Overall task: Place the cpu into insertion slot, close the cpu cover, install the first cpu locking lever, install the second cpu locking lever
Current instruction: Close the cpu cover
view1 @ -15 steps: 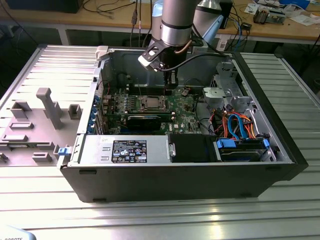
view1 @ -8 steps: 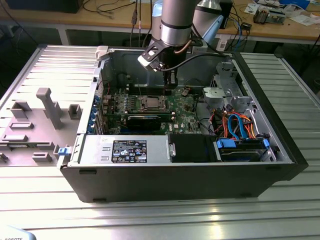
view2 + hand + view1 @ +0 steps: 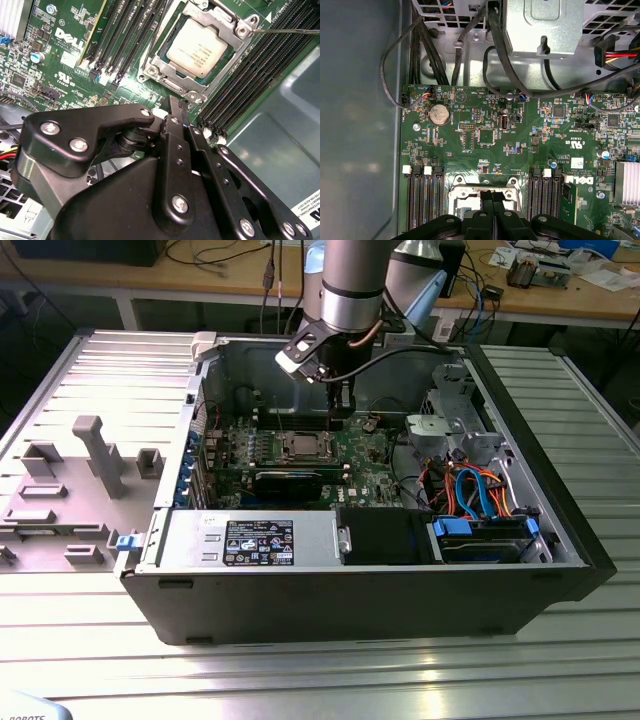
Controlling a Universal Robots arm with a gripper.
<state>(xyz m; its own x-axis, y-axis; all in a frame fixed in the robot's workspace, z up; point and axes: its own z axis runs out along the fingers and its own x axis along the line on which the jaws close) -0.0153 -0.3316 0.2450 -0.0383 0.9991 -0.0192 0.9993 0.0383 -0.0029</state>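
Note:
The cpu (image 3: 197, 47) lies with its silver-grey top up in the insertion slot (image 3: 300, 447) on the green motherboard. The cpu cover (image 3: 165, 67) is down flat around it, its cut-out framing the chip. A thin metal locking lever (image 3: 285, 31) sticks out from one corner of the socket, across the memory slots. My gripper (image 3: 340, 418) hangs just above the board, beside the socket on the exterior view's right. In both wrist views its black fingers (image 3: 486, 200) are pressed together, shut on nothing. In the second wrist view the gripper's tip (image 3: 176, 104) is a short way off the cover's edge.
Long black memory slots (image 3: 125, 35) flank the socket on both sides. A black expansion card (image 3: 290, 480) lies in front of the socket. Cables and a drive cage (image 3: 455, 425) fill the case on the exterior view's right. The case walls (image 3: 210, 390) enclose the board.

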